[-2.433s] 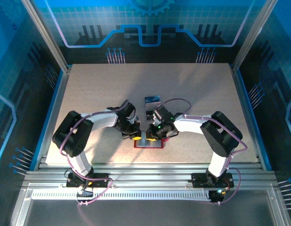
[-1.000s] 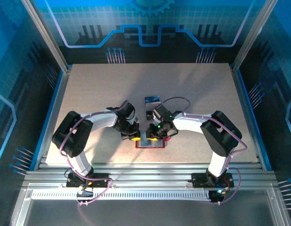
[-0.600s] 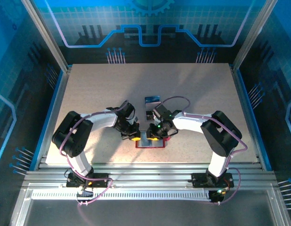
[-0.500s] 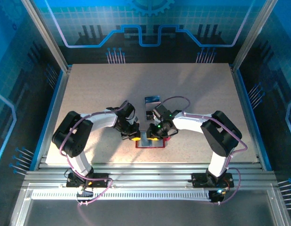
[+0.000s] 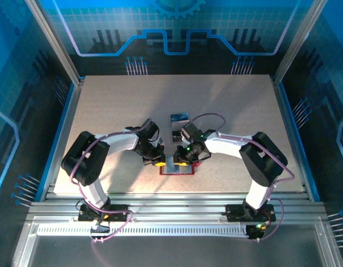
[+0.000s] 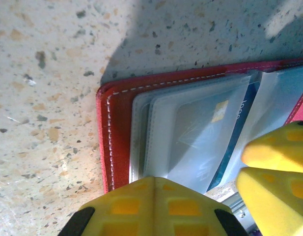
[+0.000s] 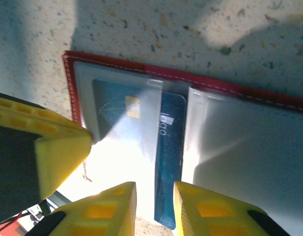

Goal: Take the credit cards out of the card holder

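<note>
The red card holder (image 5: 177, 168) lies open and flat on the table (image 5: 110, 105) at near centre, between the two arms. The left claw (image 5: 158, 162) is closed tight, its tip resting on the holder's left page of clear pockets. The right claw (image 7: 155, 201) is narrowly parted. A blue card (image 7: 170, 147) sticks partly out of its pocket, its end at the gap. A small box lies on the table beyond.

Looks like a robot lab cell to me: a speckled table (image 5: 115, 100) boxed in by aluminium posts (image 5: 54, 41) and blue panels (image 5: 177, 28) printed with circuit lines and a gear. A left arm (image 5: 113, 146) and a right arm (image 5: 232, 146) are bolted to metal rails (image 5: 171, 203).
</note>
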Action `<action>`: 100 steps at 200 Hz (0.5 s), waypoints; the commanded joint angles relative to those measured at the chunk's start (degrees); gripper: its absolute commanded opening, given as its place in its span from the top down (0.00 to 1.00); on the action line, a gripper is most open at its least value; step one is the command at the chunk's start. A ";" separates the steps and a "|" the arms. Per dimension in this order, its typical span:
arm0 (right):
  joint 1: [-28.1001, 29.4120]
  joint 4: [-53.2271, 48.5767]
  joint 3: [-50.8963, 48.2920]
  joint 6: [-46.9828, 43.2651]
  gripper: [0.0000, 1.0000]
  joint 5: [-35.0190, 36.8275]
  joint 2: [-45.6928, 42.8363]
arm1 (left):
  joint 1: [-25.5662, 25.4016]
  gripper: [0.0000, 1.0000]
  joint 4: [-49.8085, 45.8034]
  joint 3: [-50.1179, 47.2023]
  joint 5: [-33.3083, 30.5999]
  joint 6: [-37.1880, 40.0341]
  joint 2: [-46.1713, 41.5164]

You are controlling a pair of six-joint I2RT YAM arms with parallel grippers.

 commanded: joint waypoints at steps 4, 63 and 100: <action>-1.29 -0.21 -0.89 0.52 0.74 -0.40 -2.60 | 0.05 1.00 -2.30 0.67 -0.09 -1.38 -1.29; -2.51 3.57 -3.35 1.79 0.74 -2.79 -3.77 | -1.01 1.00 -4.45 5.01 0.28 -1.71 -2.26; -2.65 4.81 -3.60 2.14 0.74 -3.69 -3.12 | -1.15 1.00 -5.13 4.62 -0.24 -1.06 -0.30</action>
